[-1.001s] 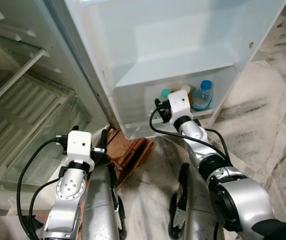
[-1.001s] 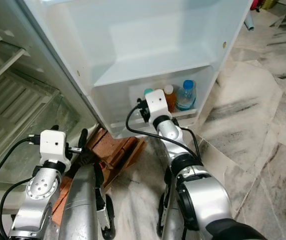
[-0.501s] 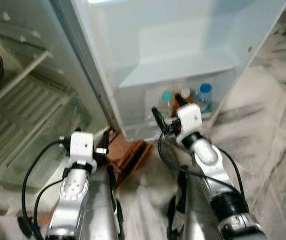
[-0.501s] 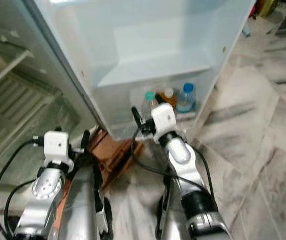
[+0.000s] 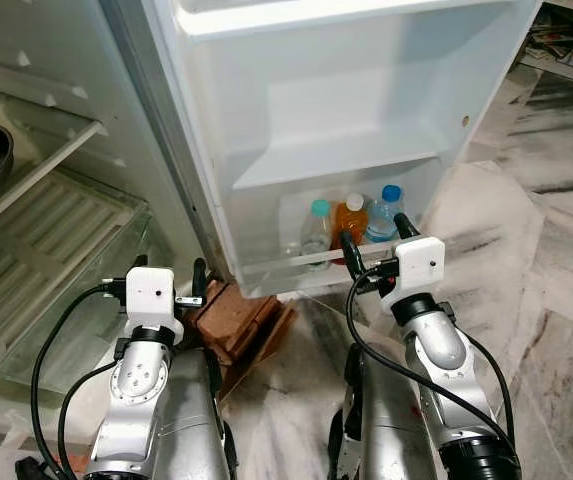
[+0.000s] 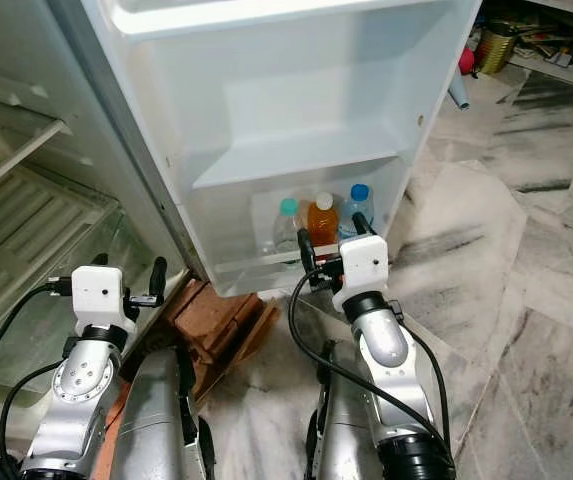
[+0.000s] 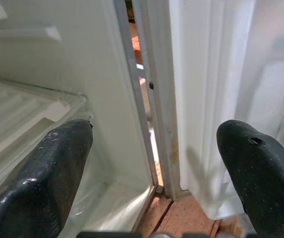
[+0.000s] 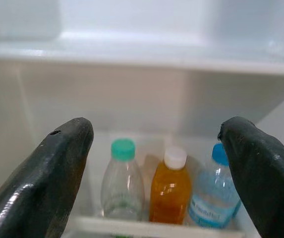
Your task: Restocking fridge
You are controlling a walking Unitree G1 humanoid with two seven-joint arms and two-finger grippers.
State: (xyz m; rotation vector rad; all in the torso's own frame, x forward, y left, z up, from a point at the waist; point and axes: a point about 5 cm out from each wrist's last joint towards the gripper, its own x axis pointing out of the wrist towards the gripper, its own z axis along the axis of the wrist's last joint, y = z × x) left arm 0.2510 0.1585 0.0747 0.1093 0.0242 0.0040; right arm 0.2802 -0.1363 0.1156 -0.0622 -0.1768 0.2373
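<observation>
Bottles (image 6: 321, 226) now stand three abreast in the lowest door shelf (image 6: 266, 262), and your right gripper (image 6: 336, 245) has backed out empty, fingers spread, so that placement looks done; left gripper (image 5: 171, 278) hangs open.

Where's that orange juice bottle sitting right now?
The orange bottle stands in the fridge door's bottom shelf, between the green-capped bottle and the blue-capped bottle.

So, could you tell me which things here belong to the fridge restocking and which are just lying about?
Part of the job:
- fridge door bin
- clear bottle with green cap
- orange juice bottle
- blue water bottle
- right gripper, open and facing the bottles

Just lying about:
- bricks under the door
- tin can on the floor
</observation>
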